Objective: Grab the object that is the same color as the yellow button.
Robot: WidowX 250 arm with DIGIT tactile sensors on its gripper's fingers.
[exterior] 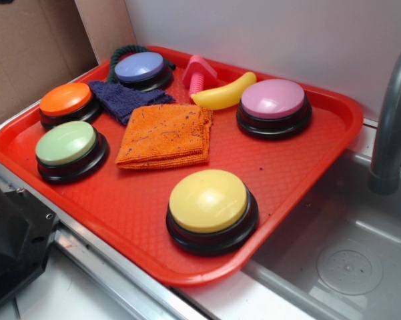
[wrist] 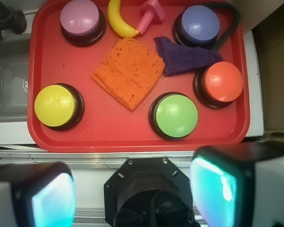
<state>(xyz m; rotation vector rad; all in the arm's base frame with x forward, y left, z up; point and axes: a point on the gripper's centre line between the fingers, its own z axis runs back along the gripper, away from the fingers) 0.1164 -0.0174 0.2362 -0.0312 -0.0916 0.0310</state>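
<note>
A small yellow toy banana (exterior: 225,93) (wrist: 119,20), the object, lies at the back of the red tray (exterior: 287,167) (wrist: 99,137), between the pink bolt (exterior: 198,73) (wrist: 150,14) and the pink button (exterior: 273,107) (wrist: 81,20). The yellow button (exterior: 210,207) (wrist: 56,106) stands at the tray's front corner near the sink. In the wrist view my gripper (wrist: 132,194) is open, high above the table. Nothing is between its fingers (wrist: 52,198). The exterior view does not show the gripper.
On the tray also stand a green button (exterior: 70,150) (wrist: 175,116), an orange button (exterior: 68,103) (wrist: 222,82) and a purple button (exterior: 141,70) (wrist: 200,26). An orange cloth (exterior: 165,135) (wrist: 129,73) and a dark blue cloth (exterior: 127,99) (wrist: 184,56) lie mid-tray. A sink (exterior: 347,253) and faucet (exterior: 390,127) are beside it.
</note>
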